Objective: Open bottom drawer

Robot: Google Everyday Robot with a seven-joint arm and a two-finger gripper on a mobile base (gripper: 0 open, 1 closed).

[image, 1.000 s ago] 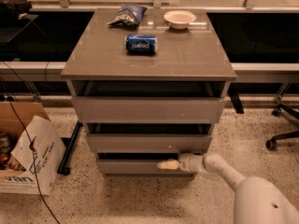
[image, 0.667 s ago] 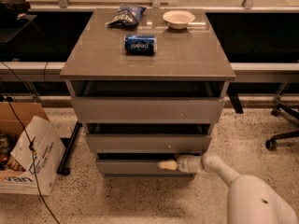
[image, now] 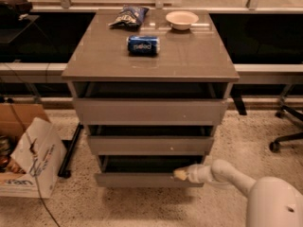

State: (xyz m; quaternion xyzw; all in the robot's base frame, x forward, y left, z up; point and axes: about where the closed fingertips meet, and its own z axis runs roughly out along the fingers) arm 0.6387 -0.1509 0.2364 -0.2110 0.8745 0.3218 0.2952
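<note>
Before you stands one grey drawer unit (image: 94, 67) with three handleless fronts. The bottom drawer (image: 137, 179) sits lowest, nearest the speckled floor, with a dark gap showing above its flat front. Above it are the middle drawer (image: 150, 145) and the top drawer (image: 150, 111), each also with a shadowed gap over it. The gripper (image: 180, 175) is at the upper edge of the bottom drawer's front, right of centre, its pale tip against that edge; whether it is open or closed you cannot tell. The white arm (image: 232, 174) reaches in from the lower right. On the unit's top you have one blue Pepsi can (image: 143, 45) lying on its side, one chip bag (image: 127, 16) behind it, and one white bowl (image: 182, 19) at the right rear. On the floor to the left is a cardboard box (image: 14, 119); on the right is an office chair base (image: 284, 138).
</note>
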